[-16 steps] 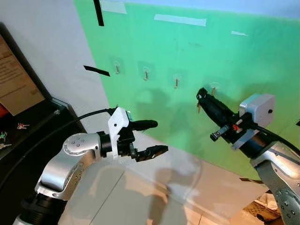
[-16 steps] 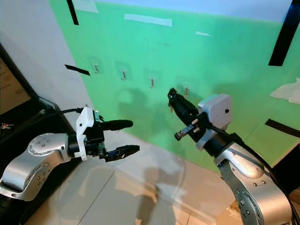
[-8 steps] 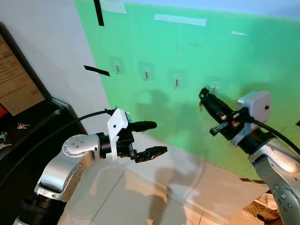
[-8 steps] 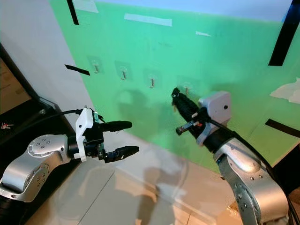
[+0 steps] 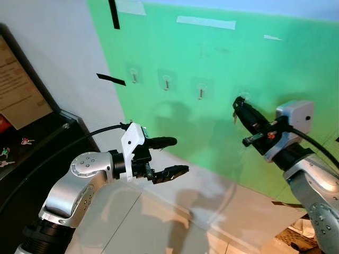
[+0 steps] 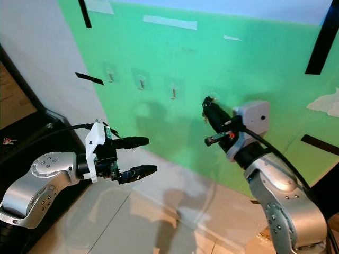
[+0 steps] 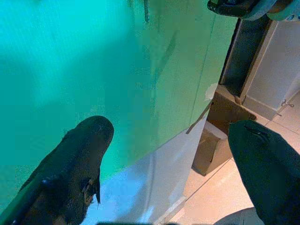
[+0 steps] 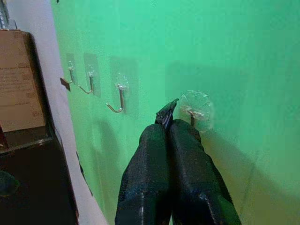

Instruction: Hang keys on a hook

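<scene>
Four small metal hooks run in a row across the green wall (image 5: pixel 222 58). The rightmost hook (image 5: pixel 241 98) sits on a clear round pad (image 8: pixel 196 108). My right gripper (image 5: pixel 238 104) is raised with its tip right at this hook and is shut on the keys. A dark key tip (image 8: pixel 167 111) pokes out between the fingers, just beside the hook, and a small piece dangles under the tip (image 5: pixel 234 117). I cannot tell whether the keys touch the hook. My left gripper (image 5: pixel 180 154) hovers lower and to the left, open and holding nothing.
The other hooks (image 5: pixel 200 92), (image 5: pixel 167 82), (image 5: pixel 134 76) are bare. A black cabinet (image 5: pixel 37 145) stands at the left with small keys (image 5: pixel 24 141) on top. Black tape strips (image 5: pixel 110 79) mark the wall. A cardboard box (image 7: pixel 218 136) sits on the tiled floor by the wall's foot.
My right gripper has moved right and closer to the wall, bringing its tip from below-left of the rightmost hook up to it. The left arm has stayed put.
</scene>
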Motion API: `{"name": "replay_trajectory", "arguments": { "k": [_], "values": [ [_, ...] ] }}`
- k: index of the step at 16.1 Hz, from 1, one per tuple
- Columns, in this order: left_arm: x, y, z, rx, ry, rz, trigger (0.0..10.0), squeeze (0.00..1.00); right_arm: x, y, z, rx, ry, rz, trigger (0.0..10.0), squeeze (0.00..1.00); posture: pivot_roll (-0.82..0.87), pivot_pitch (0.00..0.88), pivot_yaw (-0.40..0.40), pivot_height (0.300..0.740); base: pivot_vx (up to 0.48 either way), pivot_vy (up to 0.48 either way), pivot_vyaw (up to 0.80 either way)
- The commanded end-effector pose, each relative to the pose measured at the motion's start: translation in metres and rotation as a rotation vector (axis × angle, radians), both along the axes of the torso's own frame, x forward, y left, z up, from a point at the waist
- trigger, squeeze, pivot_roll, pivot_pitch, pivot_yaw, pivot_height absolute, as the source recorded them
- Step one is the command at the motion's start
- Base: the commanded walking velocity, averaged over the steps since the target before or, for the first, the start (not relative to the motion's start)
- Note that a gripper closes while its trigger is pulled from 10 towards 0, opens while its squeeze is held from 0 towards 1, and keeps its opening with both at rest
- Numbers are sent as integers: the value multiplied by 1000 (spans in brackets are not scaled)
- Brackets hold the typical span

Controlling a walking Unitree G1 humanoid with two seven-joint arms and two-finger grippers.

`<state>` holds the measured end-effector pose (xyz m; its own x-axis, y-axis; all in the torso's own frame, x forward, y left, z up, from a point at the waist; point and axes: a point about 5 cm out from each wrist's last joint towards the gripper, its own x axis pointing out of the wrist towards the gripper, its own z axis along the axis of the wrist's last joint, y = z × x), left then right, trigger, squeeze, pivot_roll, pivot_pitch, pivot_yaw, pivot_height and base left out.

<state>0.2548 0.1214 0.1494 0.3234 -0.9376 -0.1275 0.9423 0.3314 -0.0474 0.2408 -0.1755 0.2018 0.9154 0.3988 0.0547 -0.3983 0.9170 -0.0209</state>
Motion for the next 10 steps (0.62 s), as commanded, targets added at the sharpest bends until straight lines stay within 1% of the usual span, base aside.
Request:
{"name": "replay_trajectory", "arguments": {
  "k": [1,2,4,5,8,10],
  "values": [
    [0,3,2,15,-6,5,10000,0,0,-10,-6,-4,48,-51,10000,0,-156,0,86,740,0,0,0],
    [0,3,3,15,-6,4,10000,0,-2,-11,-10,-10,80,-39,10000,0,-157,0,88,740,0,0,0],
    [1,3,4,16,-5,-1,10000,0,-8,-11,-27,-37,194,-18,10000,0,-161,0,95,740,0,0,0],
    [2,2,4,16,-5,-4,10000,0,-10,-9,-33,-36,231,-12,10000,0,-162,0,99,740,0,0,0],
    [3,2,5,18,-4,-6,10000,0,-11,-5,-35,-18,251,12,10000,0,-160,0,101,740,0,0,0],
    [3,3,5,20,-6,-3,10000,0,-11,-2,-32,-5,237,31,10000,0,-154,0,98,740,0,0,0]
  ]
}}
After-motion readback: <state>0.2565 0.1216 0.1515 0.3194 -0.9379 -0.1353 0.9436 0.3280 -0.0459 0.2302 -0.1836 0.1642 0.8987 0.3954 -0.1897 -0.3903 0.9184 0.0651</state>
